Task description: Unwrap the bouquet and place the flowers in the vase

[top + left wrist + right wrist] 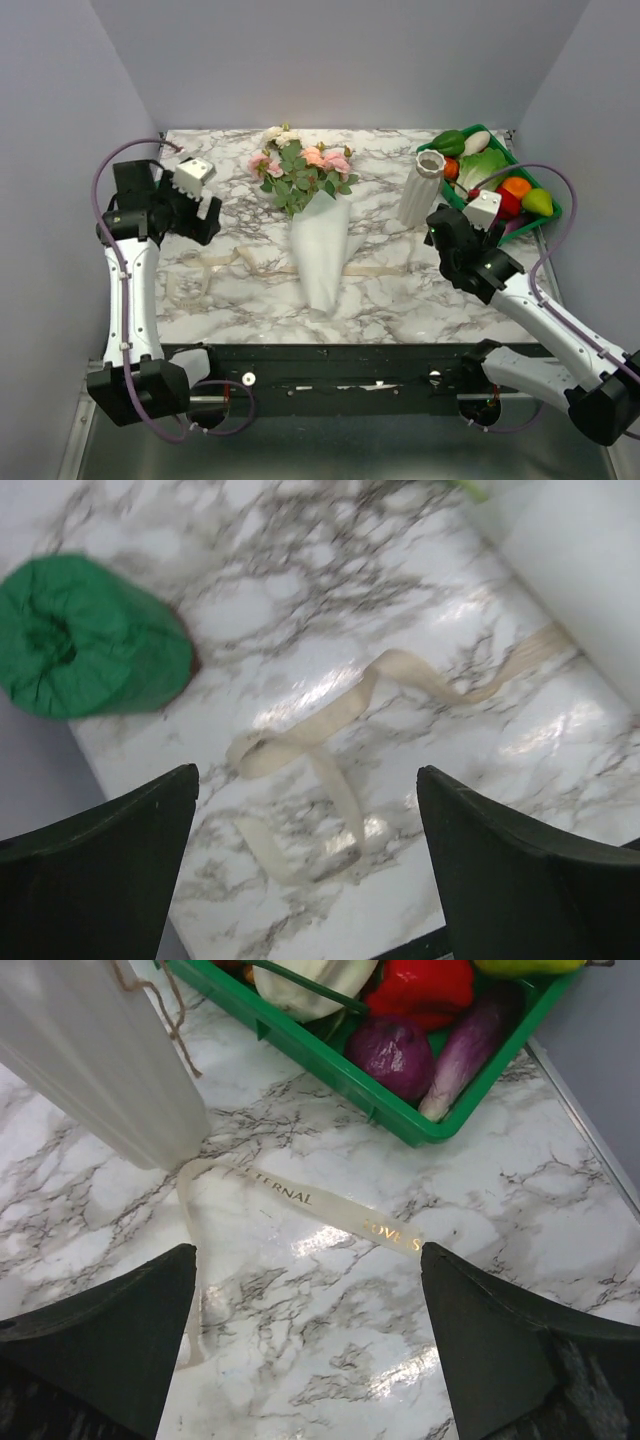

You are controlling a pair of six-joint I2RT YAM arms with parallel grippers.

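The bouquet lies mid-table, its pink, peach and cream flowers (300,165) pointing to the far side and its white paper cone (322,250) tapering toward me. Cream ribbon (215,262) trails loose over the marble on both sides of the cone. The white ribbed vase (421,188) stands upright right of the bouquet. My left gripper (205,215) hovers open left of the flowers, above curls of ribbon (320,730). Beside the vase base (100,1050), my right gripper (440,235) is open over a gold-lettered ribbon end (300,1195). Neither holds anything.
A green tray (545,225) of plastic vegetables sits at the far right, close behind the vase, its wall (400,1110) just beyond my right fingers. A green crumpled roll (85,635) lies near the table's left edge. Grey walls enclose the table.
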